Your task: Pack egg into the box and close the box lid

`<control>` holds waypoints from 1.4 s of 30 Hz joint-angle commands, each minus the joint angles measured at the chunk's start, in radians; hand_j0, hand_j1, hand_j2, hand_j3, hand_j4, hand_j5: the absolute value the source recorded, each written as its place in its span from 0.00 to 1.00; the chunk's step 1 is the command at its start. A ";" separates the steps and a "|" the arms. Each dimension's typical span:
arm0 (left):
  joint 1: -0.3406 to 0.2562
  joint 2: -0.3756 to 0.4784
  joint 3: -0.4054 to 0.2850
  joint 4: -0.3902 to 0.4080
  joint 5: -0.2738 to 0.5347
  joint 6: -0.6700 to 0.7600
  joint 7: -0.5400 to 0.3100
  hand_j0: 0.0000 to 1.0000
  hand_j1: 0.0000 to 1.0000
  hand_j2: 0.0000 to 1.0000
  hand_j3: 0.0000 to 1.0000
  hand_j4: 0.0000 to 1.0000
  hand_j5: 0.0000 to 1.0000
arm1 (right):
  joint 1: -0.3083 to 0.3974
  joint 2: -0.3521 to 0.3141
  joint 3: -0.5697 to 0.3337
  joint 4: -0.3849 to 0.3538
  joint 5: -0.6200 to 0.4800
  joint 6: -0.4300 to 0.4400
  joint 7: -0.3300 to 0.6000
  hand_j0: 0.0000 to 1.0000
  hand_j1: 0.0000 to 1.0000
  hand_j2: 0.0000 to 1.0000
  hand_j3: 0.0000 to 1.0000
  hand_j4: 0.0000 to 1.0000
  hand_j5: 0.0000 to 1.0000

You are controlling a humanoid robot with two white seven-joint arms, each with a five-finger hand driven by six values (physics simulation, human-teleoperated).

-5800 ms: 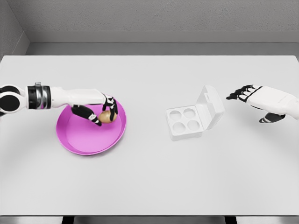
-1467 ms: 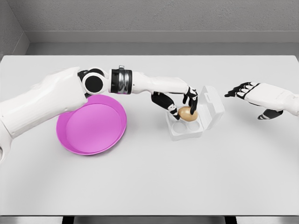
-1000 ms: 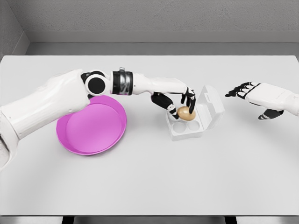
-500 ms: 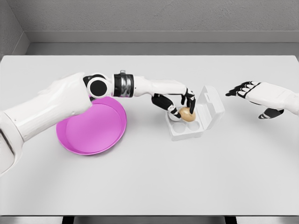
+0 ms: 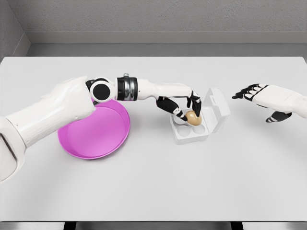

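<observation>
egg (image 5: 194, 119) | in left hand (image 5: 184, 109) fingers | over box (image 5: 200, 120) rear-right cup

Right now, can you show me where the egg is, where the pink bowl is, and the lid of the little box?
egg (image 5: 194, 118), head view, on its brown shell between the fingers.
pink bowl (image 5: 93, 136), head view, on its bare inner floor.
box lid (image 5: 218, 109), head view, on the inside of the raised lid.
</observation>
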 commanded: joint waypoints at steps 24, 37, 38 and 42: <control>0.081 0.115 0.130 0.010 0.000 0.002 0.010 1.00 1.00 1.00 1.00 1.00 1.00 | 0.002 0.001 0.002 0.000 -0.005 0.003 0.000 1.00 1.00 1.00 1.00 1.00 1.00; 0.133 0.336 0.241 -0.022 0.009 0.002 0.011 1.00 1.00 1.00 1.00 1.00 1.00 | 0.000 -0.001 0.000 -0.003 -0.007 0.003 0.000 1.00 1.00 1.00 1.00 1.00 1.00; 0.133 0.356 0.259 -0.024 0.012 0.002 0.011 1.00 1.00 1.00 1.00 1.00 1.00 | 0.000 0.001 0.000 -0.003 -0.007 0.003 0.000 1.00 1.00 1.00 1.00 1.00 1.00; 0.135 0.388 0.260 -0.066 0.015 0.002 0.010 1.00 1.00 1.00 1.00 1.00 1.00 | 0.000 0.002 0.011 -0.006 -0.007 0.003 0.000 1.00 1.00 1.00 1.00 1.00 1.00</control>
